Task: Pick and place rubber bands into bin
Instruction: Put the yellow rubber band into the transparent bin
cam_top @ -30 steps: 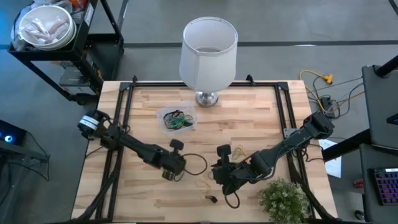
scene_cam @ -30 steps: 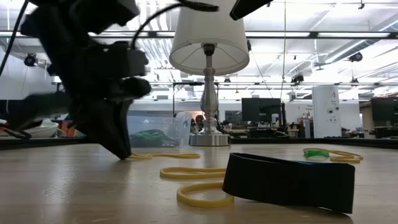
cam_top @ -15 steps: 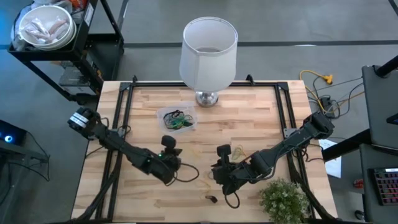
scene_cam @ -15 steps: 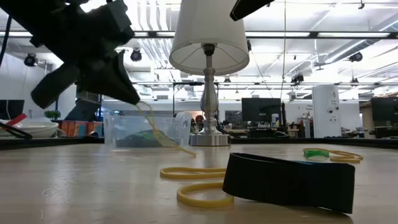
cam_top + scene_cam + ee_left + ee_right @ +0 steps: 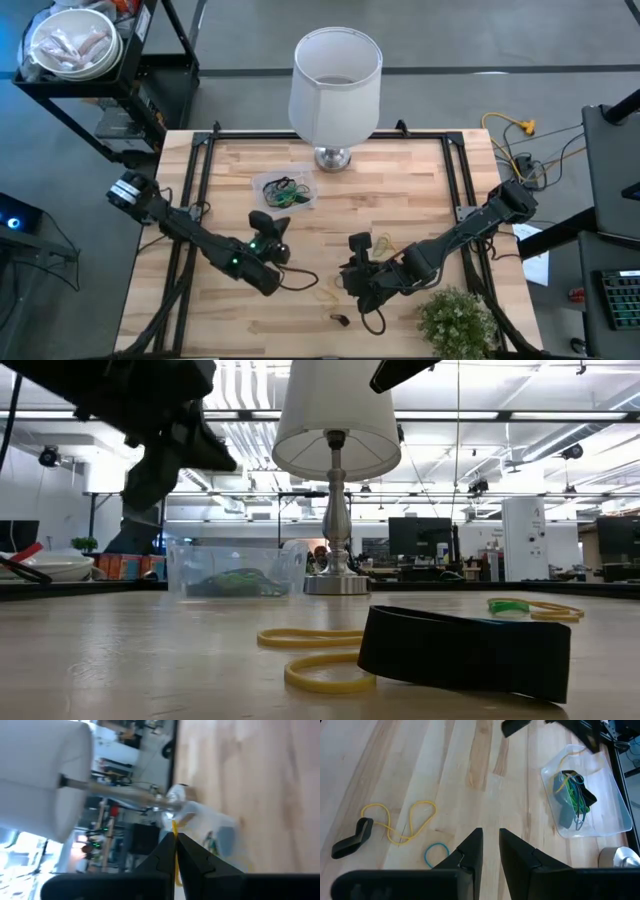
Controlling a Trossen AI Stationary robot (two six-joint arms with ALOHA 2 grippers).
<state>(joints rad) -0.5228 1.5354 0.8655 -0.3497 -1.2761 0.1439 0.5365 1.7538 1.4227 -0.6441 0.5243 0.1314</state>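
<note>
Two arms over your table, and the left one is doing the work. Your left arm reaches in from the table's left edge, bent low across the wood, its wrist turned toward the lamp side. The left gripper (image 5: 175,851) has its fingers pinched together on a thin yellow rubber band (image 5: 174,831), which pokes out from between the tips; in the right wrist view that same strand dangles over the upper-left edge of the bin (image 5: 615,805). From the low view the left gripper hangs lifted, well clear of the tabletop and just in front of the bin.

The bin sits on the wood near the base of the white lamp (image 5: 335,75), and it already holds a tangle of green, dark and yellow bands (image 5: 575,795).

Your right arm comes in from the right edge, stretched low along the front half of the table, beside the small green plant (image 5: 455,320). The right gripper (image 5: 490,851) hovers above bare wood with a narrow gap between its fingers, nothing visible in them.

Loose on the table ahead of it: a looping yellow band (image 5: 402,822), a wide black band (image 5: 352,837) touching its end, and a small blue-green ring (image 5: 436,855) just beside them.
</note>
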